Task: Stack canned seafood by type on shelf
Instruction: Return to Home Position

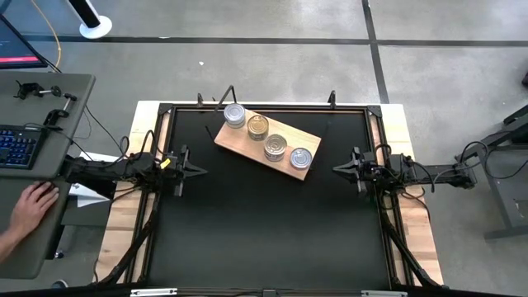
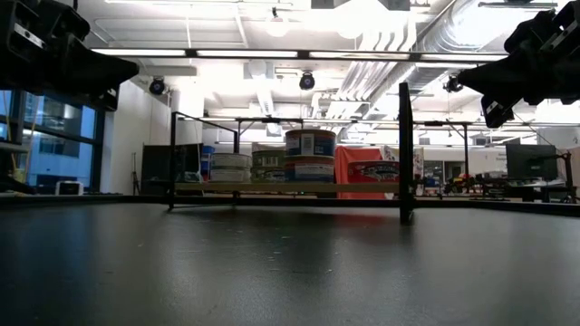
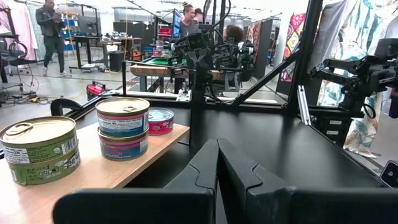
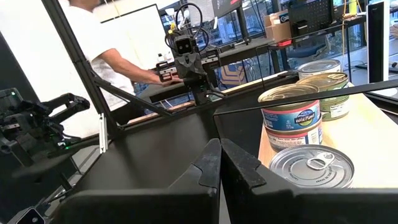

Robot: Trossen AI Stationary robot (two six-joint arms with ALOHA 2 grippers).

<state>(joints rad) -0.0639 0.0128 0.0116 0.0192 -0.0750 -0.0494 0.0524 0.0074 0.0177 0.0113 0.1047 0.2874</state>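
The light wooden shelf [image 1: 290, 137] lies slantwise on the far middle of the black table. Four can positions stand in a row on it: a silver-topped tin [image 1: 235, 115], two gold-topped stacks [image 1: 258, 127] [image 1: 275, 147], and a silver-topped tin [image 1: 300, 157]. In the left wrist view a green two-can stack [image 3: 40, 149], a blue-and-pink two-can stack [image 3: 122, 127] and a single pink tin [image 3: 160, 120] rest on the board. My left gripper [image 1: 198, 170] [image 3: 217, 152] is shut, left of the shelf. My right gripper [image 1: 336, 169] [image 4: 220, 155] is shut, right of it. Neither touches anything.
A black frame [image 1: 370, 111] runs round the table, with upright posts [image 2: 405, 154] at the far edge. A side desk with a keyboard [image 1: 16, 147] stands to the left, and a person's hand [image 1: 33, 206] rests there. The bare black table top [image 1: 264, 231] stretches toward the near edge.
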